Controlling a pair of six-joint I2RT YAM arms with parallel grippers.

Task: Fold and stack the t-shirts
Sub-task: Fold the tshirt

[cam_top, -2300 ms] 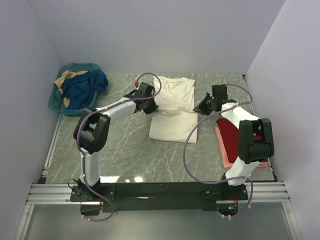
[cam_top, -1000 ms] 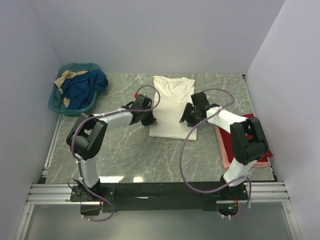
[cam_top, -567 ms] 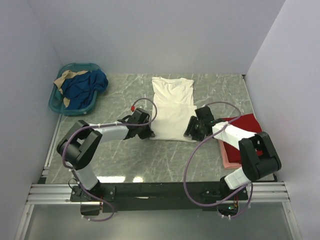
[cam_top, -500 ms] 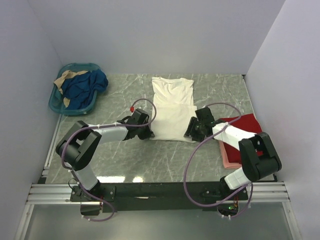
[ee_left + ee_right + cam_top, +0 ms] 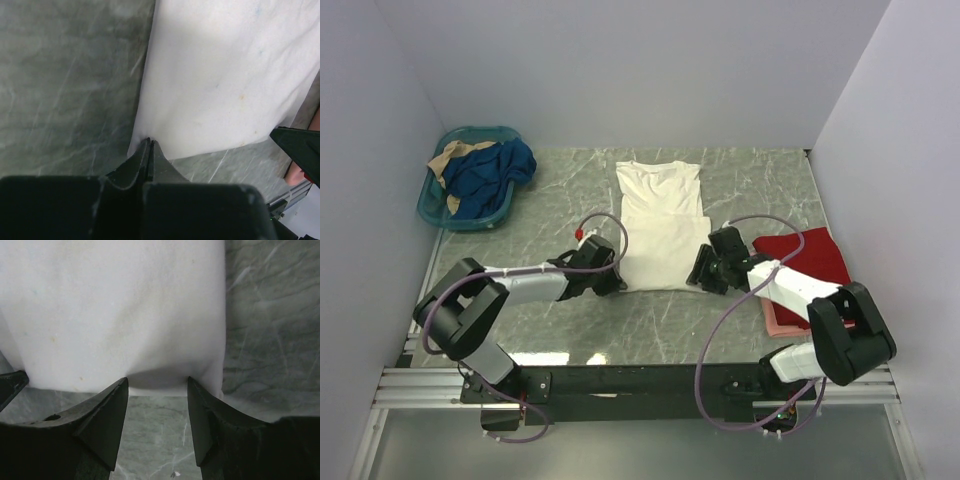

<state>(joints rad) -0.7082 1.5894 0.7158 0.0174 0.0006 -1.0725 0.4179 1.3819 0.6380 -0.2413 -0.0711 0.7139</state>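
Working on the cream-white t-shirt (image 5: 660, 225); flat on the marbled surface (image 5: 550, 190) at the centre of the top view; sides seemingly already turned in, giving a narrow strip; long axis straight up the frame, neck at the upper end, folded edge at the lower end, hem already turned up to the middle; a faint layer edge across the middle.

Left jaws pressed shut at the lower left corner of that folded edge; in the left wrist view, tips meeting right on the edge of the cloth, apparently pinching a sliver of it. Right jaws at the lower right corner, standing apart; in the right wrist view, folded edge lying across the gap between the two tips, cloth slightly puckered there, nothing clamped.

One set of jaws per corner, both about equally near; all the rest of the cloth stretching away from them toward the top of the frame.

Judged as the end of a lengthwise fold: hem already carried up the frame, over the body, to the middle. Turning on both corners staying level across that long axis; calling next for the left jaws to open and free their corner; otherwise a risk of a one-sided drag and a skewed fold.

At the right of the frame, a red t-shirt (image 5: 815, 255) folded on top of a pink t-shirt (image 5: 780, 320); near the white one but apart from it; probably the stack to be added to. At the upper left, a teal basket (image 5: 460, 220) with blue and tan clothes, well apart.
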